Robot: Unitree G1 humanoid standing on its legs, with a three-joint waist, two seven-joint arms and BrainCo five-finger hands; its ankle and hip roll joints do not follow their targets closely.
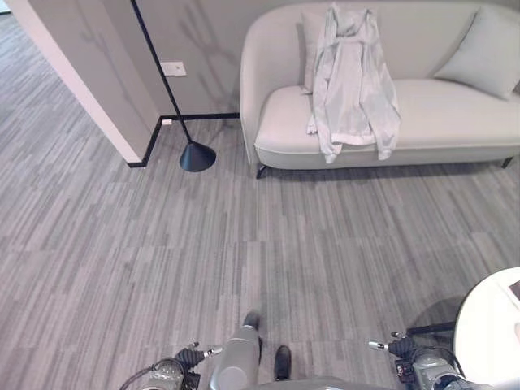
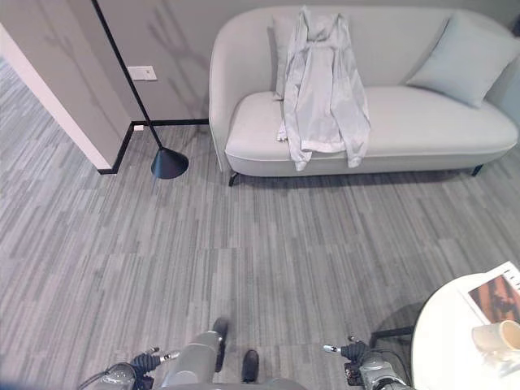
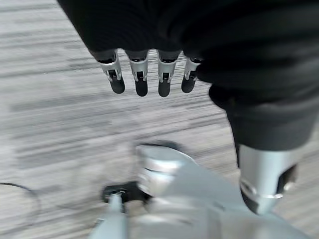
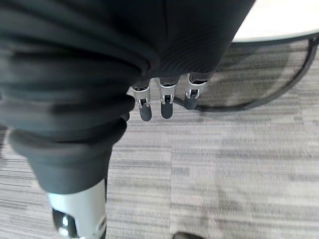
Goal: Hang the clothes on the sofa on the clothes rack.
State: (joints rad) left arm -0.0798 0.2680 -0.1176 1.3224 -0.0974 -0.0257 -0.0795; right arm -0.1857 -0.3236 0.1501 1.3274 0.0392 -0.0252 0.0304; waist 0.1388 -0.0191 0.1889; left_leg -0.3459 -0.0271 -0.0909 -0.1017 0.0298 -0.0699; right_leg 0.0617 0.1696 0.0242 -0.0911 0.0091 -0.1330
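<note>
Nearest of all are the robot's own hands, hanging low over the grey floor (image 1: 162, 244), well short of the sofa (image 1: 455, 122). Left hand (image 3: 144, 74) shows its fingers (image 3: 141, 82) hanging straight and relaxed in a row, thumb apart, nothing between them. Right hand (image 4: 164, 94) looks the same: fingers (image 4: 166, 107) loose and straight, holding nothing, with the round white table (image 2: 443, 341) just beside it. On that table sit a cup (image 2: 496, 335) and a magazine (image 2: 497, 294), set away from the sofa.

Draped over the sofa's backrest near its left end is the pale garment (image 1: 351, 81), its sleeves trailing across the seat and past the front edge; it probably lies that way so it can be gathered from the front. A cushion (image 1: 485, 53) leans at the sofa's right end. A black floor lamp (image 1: 195, 154) stands left of the sofa by the wall.

Judging by this, the task has not begun: the walk up to the sofa comes first
</note>
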